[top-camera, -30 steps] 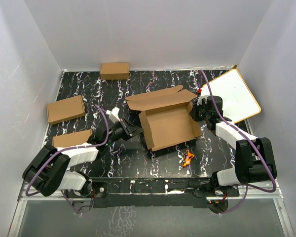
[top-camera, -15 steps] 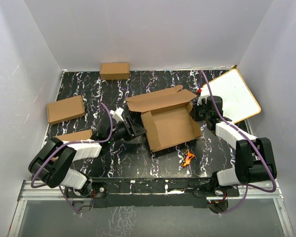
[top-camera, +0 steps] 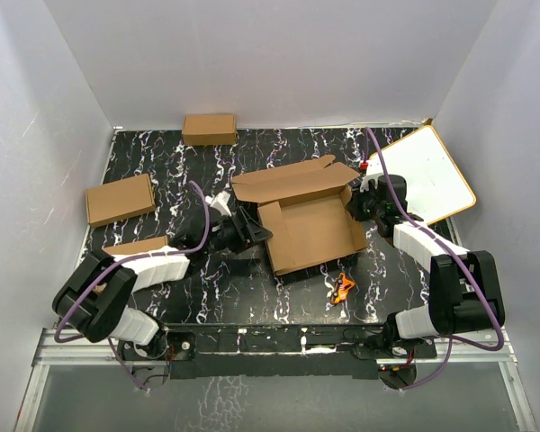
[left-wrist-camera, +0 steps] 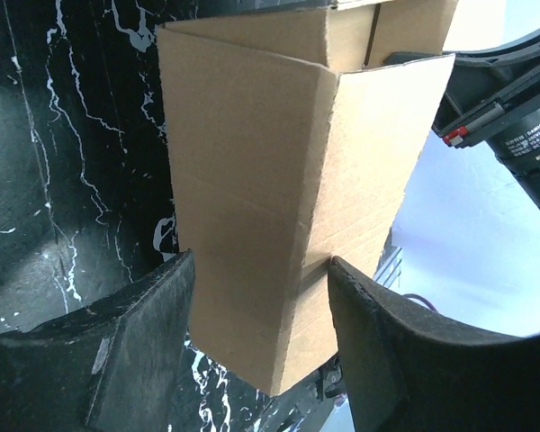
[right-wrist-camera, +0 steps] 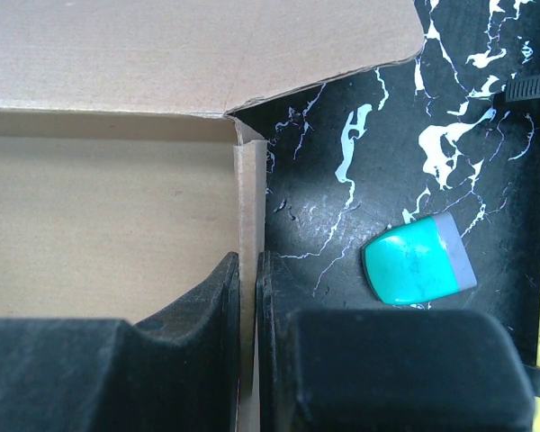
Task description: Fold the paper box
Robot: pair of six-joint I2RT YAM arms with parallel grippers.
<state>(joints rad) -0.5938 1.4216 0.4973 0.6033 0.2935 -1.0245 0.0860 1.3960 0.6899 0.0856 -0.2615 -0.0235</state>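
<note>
The paper box (top-camera: 310, 229) lies mid-table, half folded, with its lid flap (top-camera: 283, 183) standing open at the back. My left gripper (top-camera: 256, 232) is at the box's left wall. In the left wrist view its fingers (left-wrist-camera: 259, 270) stand wide apart, with a folded cardboard corner (left-wrist-camera: 252, 162) between them; the right finger touches the card. My right gripper (top-camera: 358, 205) is at the box's right wall. In the right wrist view it (right-wrist-camera: 247, 261) is shut on the thin upright wall (right-wrist-camera: 249, 198), beside the box floor (right-wrist-camera: 108, 216).
Small ready-made boxes sit at the back (top-camera: 209, 129), at the left (top-camera: 120, 199) and under the left arm (top-camera: 133, 250). A white board (top-camera: 423, 175) leans at the right. An orange object (top-camera: 343, 288) lies in front of the box, and a teal object (right-wrist-camera: 418, 263) beside the right gripper.
My left gripper has opened from shut and moved right, so the box's left wall now sits between its fingers. The right gripper has kept its grip and place.
</note>
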